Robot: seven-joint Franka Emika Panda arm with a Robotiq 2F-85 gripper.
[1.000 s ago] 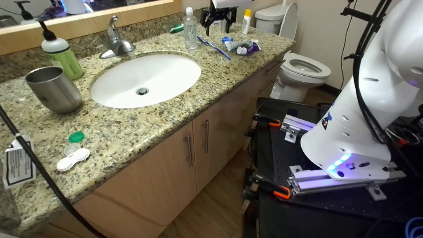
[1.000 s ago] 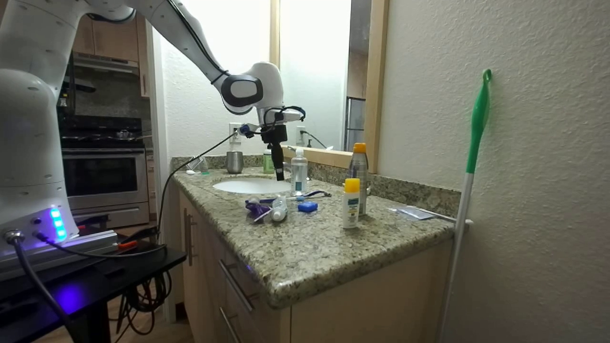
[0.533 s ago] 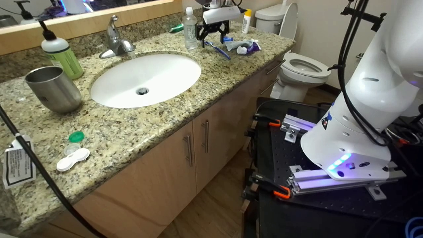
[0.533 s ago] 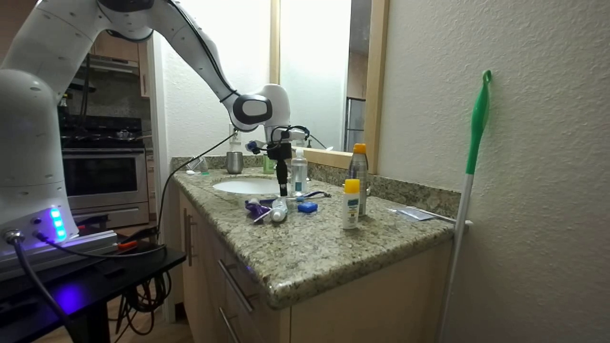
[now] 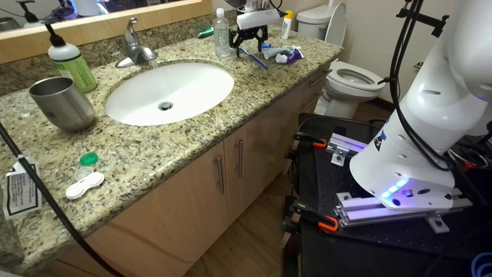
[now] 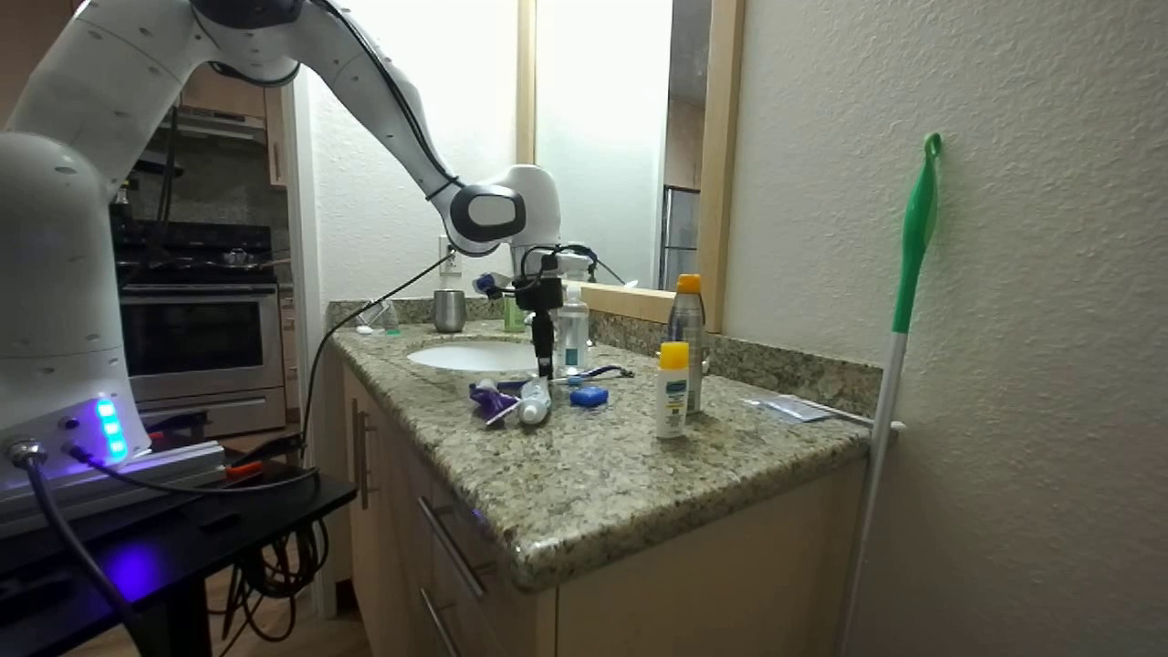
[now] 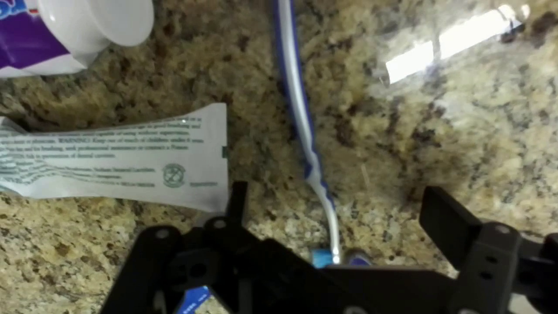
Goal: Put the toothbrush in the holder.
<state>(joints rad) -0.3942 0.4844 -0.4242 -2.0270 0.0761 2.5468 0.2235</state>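
Worktop (image 5: 165, 148): in an exterior view, polished speckled stone, front edge rounded.
Cup (image 5: 65, 107): brushed metal, round open rim; stands beside the soap bottle (image 5: 78, 71).
Basin (image 5: 200, 88): smooth white oval, set between cup and toothbrush (image 5: 256, 60).
Gripper (image 5: 248, 52): black, angular, pointing down near the clear plastic bottle (image 5: 221, 38).
Yellow-capped bottle (image 6: 672, 401): in an exterior view, smooth, upright, just in front of the taller can (image 6: 686, 319).
Blue block (image 6: 589, 397): rounded edges; between white tube (image 6: 536, 397) and yellow-capped bottle.
Toothbrush: in the wrist view, slim curved handle, white with blue edging, lying on the worktop.
Fingers (image 7: 449, 226): spread wide, ungripped toothbrush between them, stone showing either side.
White tube: flat crimped end beside one finger; contact cannot be told.
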